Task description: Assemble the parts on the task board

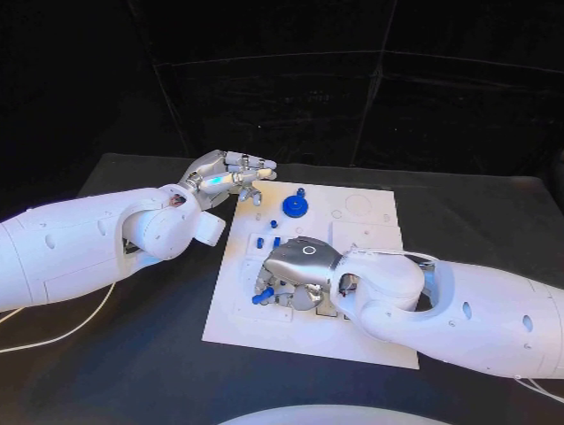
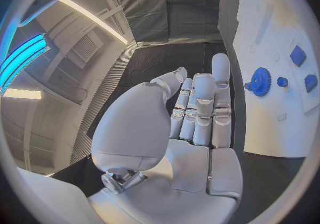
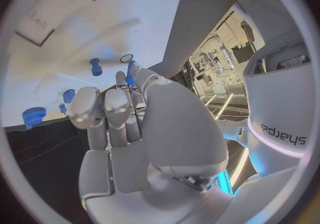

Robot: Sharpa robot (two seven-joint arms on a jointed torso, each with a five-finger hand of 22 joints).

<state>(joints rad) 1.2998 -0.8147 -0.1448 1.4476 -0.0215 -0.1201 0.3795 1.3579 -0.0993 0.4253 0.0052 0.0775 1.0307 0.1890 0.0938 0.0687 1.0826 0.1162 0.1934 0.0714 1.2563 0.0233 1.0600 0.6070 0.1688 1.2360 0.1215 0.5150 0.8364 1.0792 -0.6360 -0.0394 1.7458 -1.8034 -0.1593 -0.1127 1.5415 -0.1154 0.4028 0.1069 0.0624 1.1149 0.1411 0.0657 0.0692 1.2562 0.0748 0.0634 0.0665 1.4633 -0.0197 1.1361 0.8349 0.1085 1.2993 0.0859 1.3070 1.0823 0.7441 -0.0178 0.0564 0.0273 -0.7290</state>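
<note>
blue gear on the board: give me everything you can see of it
The blue gear is a small toothed wheel, plastic by its look, with a raised hub or knob at its middle, seen best in the left wrist view. It sits on the white board near the far edge, beside smaller blue pieces. Whether it lies loose or sits on a peg cannot be told. Nothing touches it; the left hand is close, off the board's far left corner.

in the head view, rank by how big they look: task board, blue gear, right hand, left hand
1. task board
2. right hand
3. left hand, close to the right hand in apparent size, so that order is unsure
4. blue gear
</note>
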